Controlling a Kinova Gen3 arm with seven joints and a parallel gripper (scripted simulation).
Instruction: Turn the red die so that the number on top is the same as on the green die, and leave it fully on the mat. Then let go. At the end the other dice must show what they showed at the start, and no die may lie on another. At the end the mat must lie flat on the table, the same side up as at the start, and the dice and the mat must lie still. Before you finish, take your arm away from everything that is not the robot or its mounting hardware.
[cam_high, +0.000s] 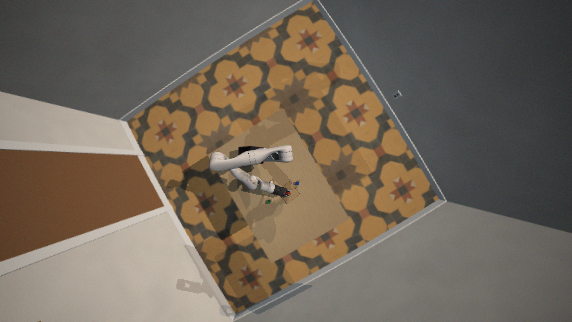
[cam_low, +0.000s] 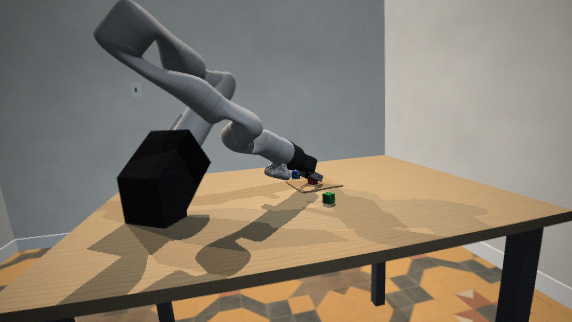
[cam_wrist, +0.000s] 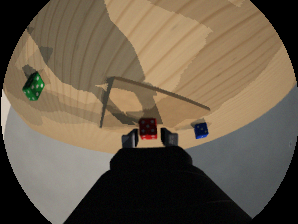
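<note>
The red die (cam_wrist: 148, 128) lies on the thin tan mat (cam_wrist: 143, 106) near its edge; it also shows in the exterior view (cam_low: 313, 180) and from above (cam_high: 288, 193). My gripper (cam_wrist: 149, 134) is open, its two fingers standing on either side of the red die with small gaps. The green die (cam_wrist: 33, 86) lies on the table off the mat, to the left in the wrist view, and in front of the mat in the exterior view (cam_low: 328, 198). The blue die (cam_wrist: 200, 129) (cam_low: 295, 174) lies to the right of the gripper, off the mat.
A black box-shaped robot base (cam_low: 162, 177) stands on the wooden table to the left. The table edge runs close behind the gripper in the wrist view.
</note>
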